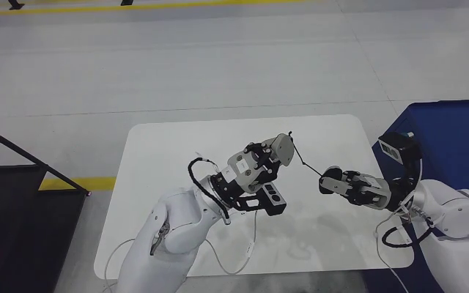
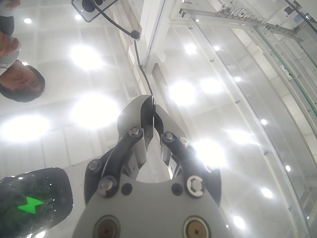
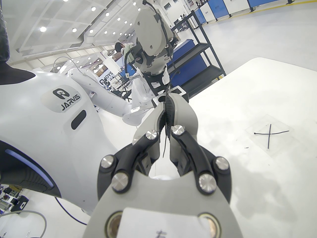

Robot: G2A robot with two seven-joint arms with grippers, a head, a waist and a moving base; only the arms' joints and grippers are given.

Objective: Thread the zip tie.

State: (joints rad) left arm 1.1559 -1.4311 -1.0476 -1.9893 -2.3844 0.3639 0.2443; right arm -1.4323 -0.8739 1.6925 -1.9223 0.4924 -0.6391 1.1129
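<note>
Two zip ties [image 1: 304, 160], two claws, one worktop [image 1: 183, 161]. The zip ties are joined in a thin black strip stretched in the air between the two claws, over the right half of the worktop. The left claw [image 1: 287, 143] is closed tight on the end of one, with a small square head, and that head pokes out just past its tips. The right claw [image 3: 169, 95] is pressed together on the second zip tie, whose head is at the kink between the claws, with a short tail of the strip hanging back between its fingers [image 3: 184, 115]. The two claws are near each other, tips apart, with only the slanting strip joining them.

The worktop is white with rounded corners. The widest bare stretches lie on its left side and along the far edge. The right arm comes in over the right edge, so the room there is tighter. On the surface past the right claw sits one clear patch with a black cross [image 3: 270, 133] of two strokes; whether these are drawn or laid strips cannot be told. Beyond the worktop's right edge stands one blue panel [image 1: 440, 124], and off one corner a dark shelf rack [image 3: 205, 58].
</note>
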